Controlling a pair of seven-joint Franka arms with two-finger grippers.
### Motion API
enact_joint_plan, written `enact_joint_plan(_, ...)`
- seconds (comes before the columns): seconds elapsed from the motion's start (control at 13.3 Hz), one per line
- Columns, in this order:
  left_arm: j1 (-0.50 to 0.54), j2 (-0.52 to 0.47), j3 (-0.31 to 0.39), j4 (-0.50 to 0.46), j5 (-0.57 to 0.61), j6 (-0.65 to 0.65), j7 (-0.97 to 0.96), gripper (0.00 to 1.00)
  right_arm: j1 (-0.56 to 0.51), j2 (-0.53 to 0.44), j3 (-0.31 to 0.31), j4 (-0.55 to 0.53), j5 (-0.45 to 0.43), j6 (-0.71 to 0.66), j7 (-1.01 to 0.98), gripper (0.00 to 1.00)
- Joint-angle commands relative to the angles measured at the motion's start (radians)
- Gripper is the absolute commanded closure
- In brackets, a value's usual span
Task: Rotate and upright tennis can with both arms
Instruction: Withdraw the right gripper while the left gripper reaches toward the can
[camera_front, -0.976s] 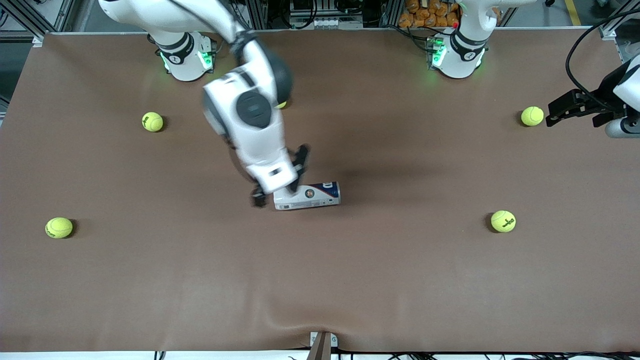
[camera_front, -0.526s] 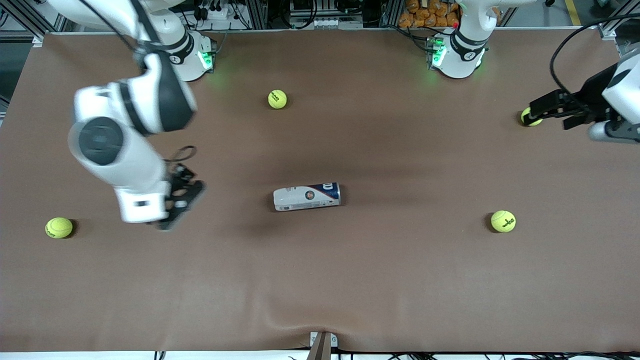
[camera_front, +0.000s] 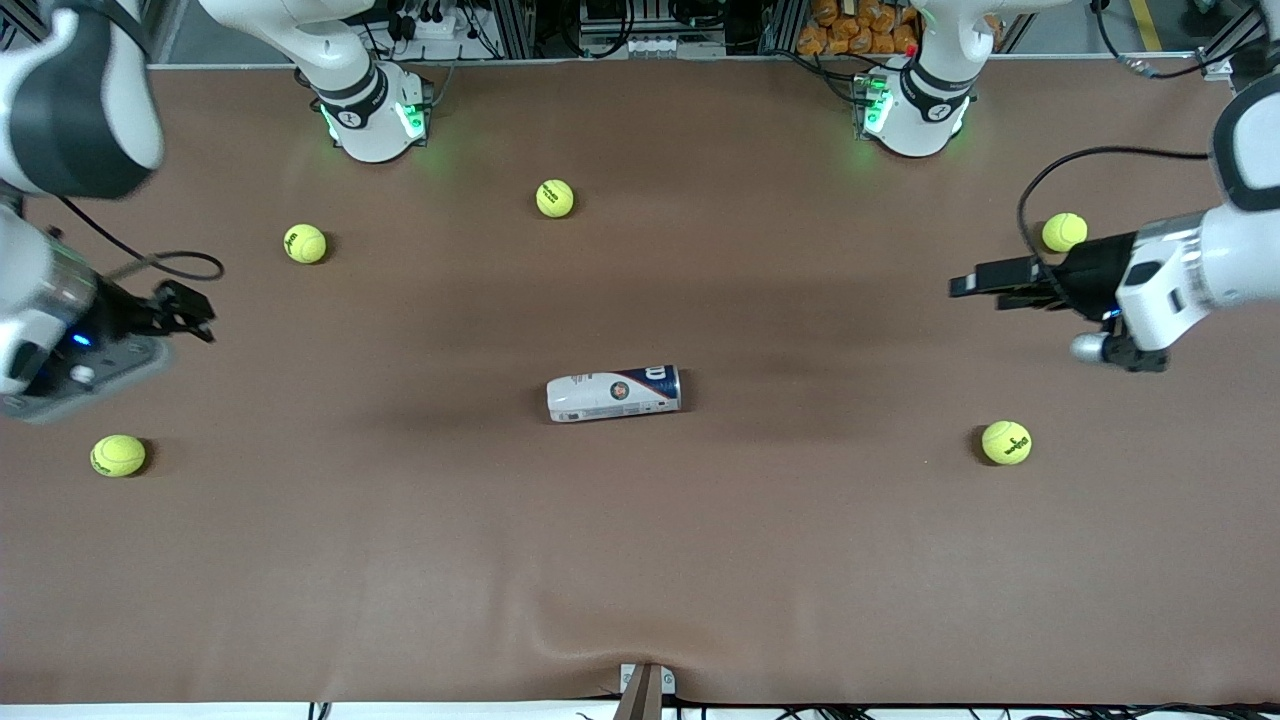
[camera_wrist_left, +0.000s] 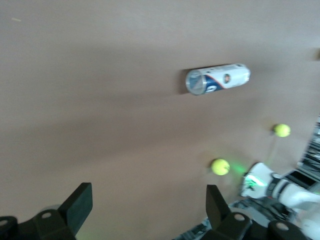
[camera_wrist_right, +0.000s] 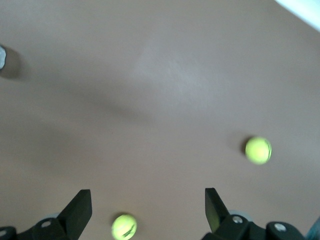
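left gripper (camera_front: 985, 288): at the right edge of the front view, up in the air over bare table, fingers spread wide and empty; they point in toward the middle of the picture.
left gripper, from its own camera (camera_wrist_left: 145, 202): two dark fingers (camera_wrist_left: 77, 205) stand well apart low in the frame, nothing between them.
right gripper (camera_front: 190, 312): at the left edge of the front view, also up over bare table, fingers parted and holding nothing.
right gripper, from its own camera (camera_wrist_right: 146, 202): fingers set wide, only brown table and two balls ahead of them.
can (camera_front: 613, 392): lying on its side near the centre of the front view, touched by neither gripper; also in the upper right of the left wrist picture (camera_wrist_left: 218, 78).
long axis: nearly level across the front view, running from one arm's end of the table to the other; dark blue end toward the left arm, white end toward the right arm.
which arm is nearer: well apart from both; I judge the left gripper slightly closer, and it is off to the side of the can's axis, not facing the blue end head-on.
coming move: by my reckoning each gripper has to come in along that axis to its own end of the can.
balls (camera_front: 1006, 442): five yellow-green ones are scattered round the table (camera_front: 640, 560), none close to the can.
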Motion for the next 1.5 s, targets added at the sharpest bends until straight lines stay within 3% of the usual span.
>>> enact_joint_plan(0.0, 0.000, 0.037, -0.020, -0.056, -0.105, 0.054, 0.081, 0.00, -0.072, -0.080, 0.020, -0.051, 0.062, -0.037, 0.125, 0.00)
enact_joint_plan(0.23, -0.003, 0.116, -0.061, -0.088, -0.229, 0.122, 0.148, 0.00, -0.148, -0.109, 0.057, -0.050, 0.076, -0.057, 0.139, 0.00)
enact_joint_plan(0.45, -0.003, 0.195, -0.085, -0.099, -0.322, 0.154, 0.245, 0.00, -0.154, -0.139, 0.095, -0.050, 0.076, -0.122, 0.292, 0.00)
enact_joint_plan(0.75, -0.038, 0.273, -0.131, -0.188, -0.495, 0.307, 0.440, 0.00, -0.159, -0.157, 0.095, -0.048, 0.076, -0.128, 0.313, 0.00)
enact_joint_plan(1.05, -0.092, 0.366, -0.137, -0.195, -0.647, 0.369, 0.529, 0.00, -0.159, -0.175, 0.092, -0.040, 0.093, -0.156, 0.458, 0.00)
enact_joint_plan(1.43, -0.201, 0.489, -0.135, -0.180, -0.946, 0.434, 0.685, 0.00, -0.168, -0.180, 0.083, -0.019, 0.110, -0.143, 0.485, 0.00)
